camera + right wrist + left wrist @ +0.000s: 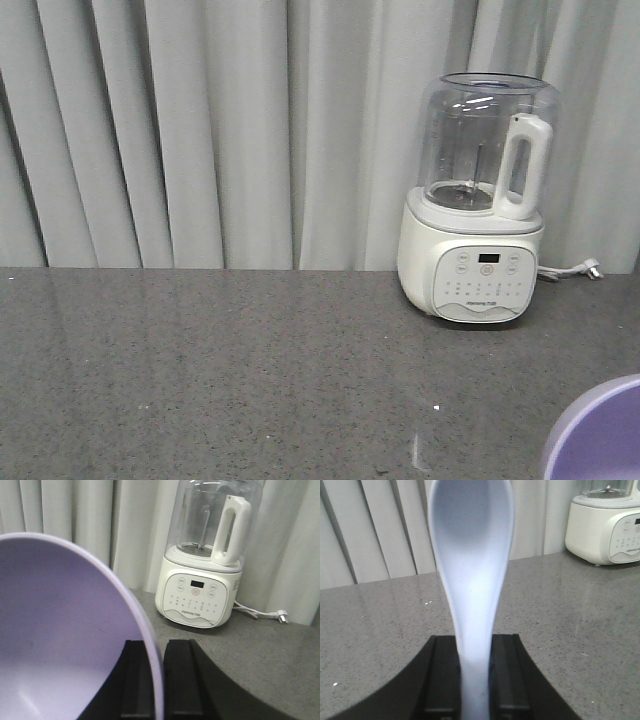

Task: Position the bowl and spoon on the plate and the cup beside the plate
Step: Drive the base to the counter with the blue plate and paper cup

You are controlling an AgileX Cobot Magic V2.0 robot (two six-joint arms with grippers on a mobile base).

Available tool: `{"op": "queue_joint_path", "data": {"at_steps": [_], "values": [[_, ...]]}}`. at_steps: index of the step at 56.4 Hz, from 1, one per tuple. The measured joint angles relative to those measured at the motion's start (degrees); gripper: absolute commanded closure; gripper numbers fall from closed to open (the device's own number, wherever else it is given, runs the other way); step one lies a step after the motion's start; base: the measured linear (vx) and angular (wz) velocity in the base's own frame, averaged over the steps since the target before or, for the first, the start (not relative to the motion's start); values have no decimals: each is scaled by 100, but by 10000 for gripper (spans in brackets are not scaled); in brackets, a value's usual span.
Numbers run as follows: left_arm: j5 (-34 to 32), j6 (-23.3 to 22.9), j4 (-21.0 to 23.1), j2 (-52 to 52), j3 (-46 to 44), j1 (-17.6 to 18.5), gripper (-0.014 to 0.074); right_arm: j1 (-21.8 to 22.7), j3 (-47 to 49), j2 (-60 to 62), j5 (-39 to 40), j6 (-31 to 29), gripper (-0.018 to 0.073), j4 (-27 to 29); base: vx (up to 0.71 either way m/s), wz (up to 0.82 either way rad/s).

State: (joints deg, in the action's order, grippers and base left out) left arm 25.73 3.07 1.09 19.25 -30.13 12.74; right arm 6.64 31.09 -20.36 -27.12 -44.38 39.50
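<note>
The left gripper clamps the spoon handle at lower centre. The right gripper pinches the bowl rim. The plate and cup are out of view, so nothing appears placed yet.

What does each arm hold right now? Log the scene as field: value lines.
left gripper: shut on the spoon, handle between the fingers, scoop pointing up
right gripper: shut on the rim of the bowl
blender: upright at the back right of the counter, jar looks empty, plug lying loose beside it
plate: not in view
cup: not in view
backdrop: pale curtain
</note>
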Motion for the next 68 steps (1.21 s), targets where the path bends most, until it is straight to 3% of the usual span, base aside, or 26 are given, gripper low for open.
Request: {"op": "queue_joint_path", "data": {"at_steps": [68], "values": [[0, 4, 0, 0, 8, 0, 603, 0, 0, 0, 0, 0, 568, 6, -10, -58]]}}
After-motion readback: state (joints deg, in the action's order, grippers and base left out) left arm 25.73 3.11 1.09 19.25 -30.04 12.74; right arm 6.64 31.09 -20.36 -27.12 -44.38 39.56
